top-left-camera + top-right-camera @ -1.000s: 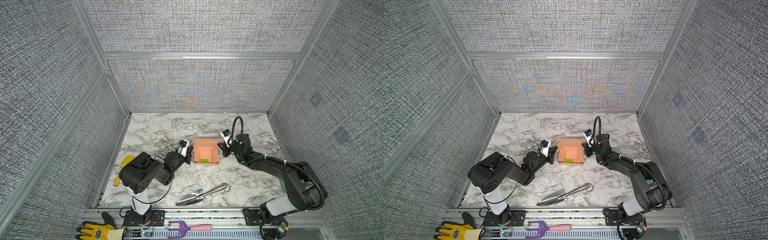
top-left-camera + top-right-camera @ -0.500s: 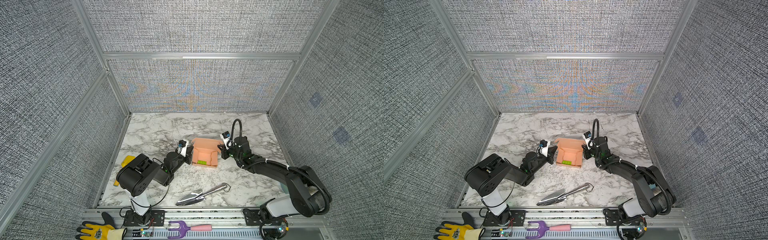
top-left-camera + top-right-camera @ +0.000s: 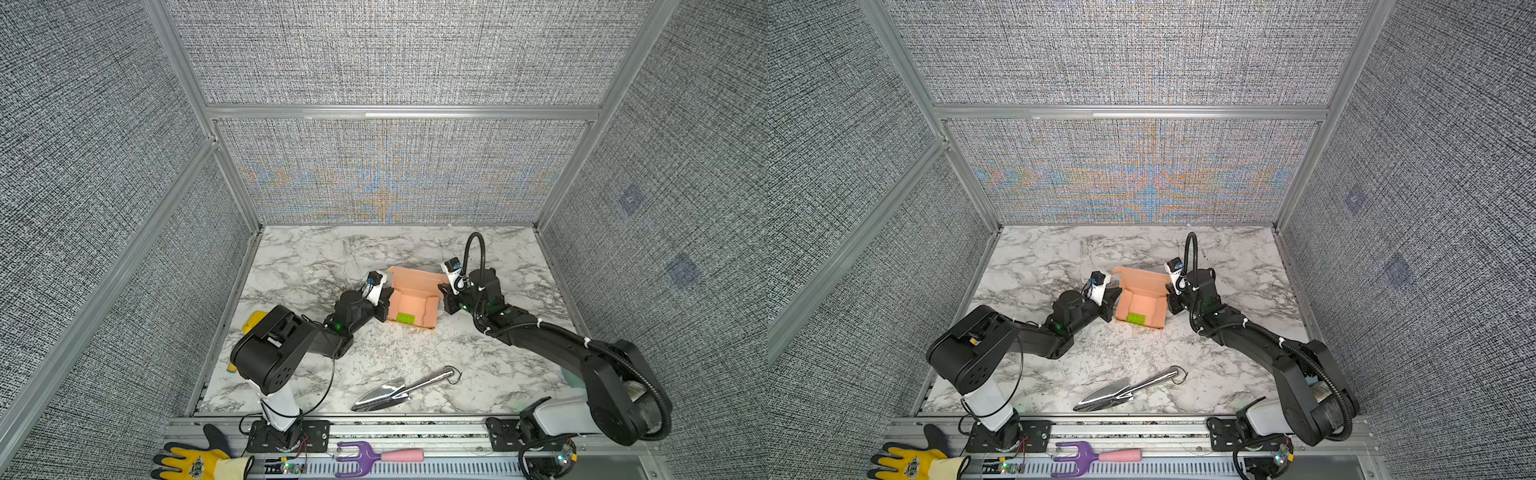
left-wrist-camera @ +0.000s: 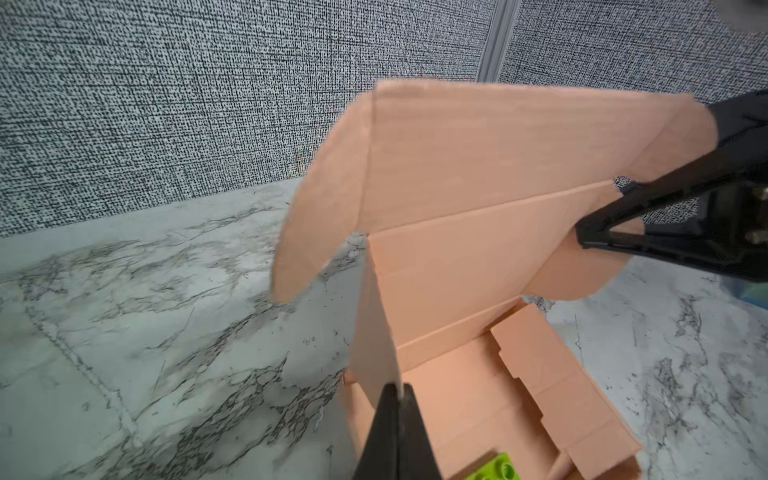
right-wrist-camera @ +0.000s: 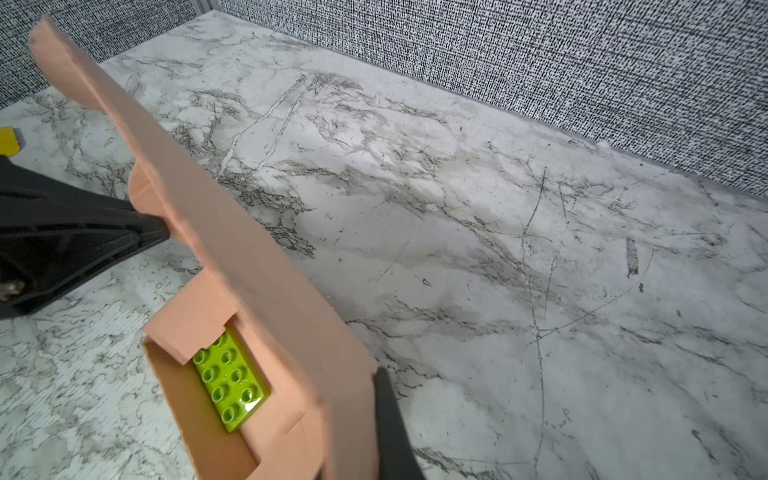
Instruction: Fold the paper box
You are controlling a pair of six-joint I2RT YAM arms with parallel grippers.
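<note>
Pink cardboard box (image 3: 415,280), top open: I hold its raised lid, left gripper (image 4: 395,395) and right gripper (image 4: 581,240) each pinched shut on one side, probably steadying it for closing.

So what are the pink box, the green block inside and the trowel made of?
Pink box: thin matte cardboard, judging by its creases and cut flaps. Green block: glossy plastic, studs catching light. Trowel: probably polished metal, mirror-bright.

- Beyond the paper box (image 3: 411,297), the marble table (image 3: 328,257) lies open to the far wall.
- The left gripper (image 3: 387,296) and right gripper (image 3: 443,293) block the box's left and right sides.
- A metal trowel (image 3: 395,390) lies across the near strip.
</note>
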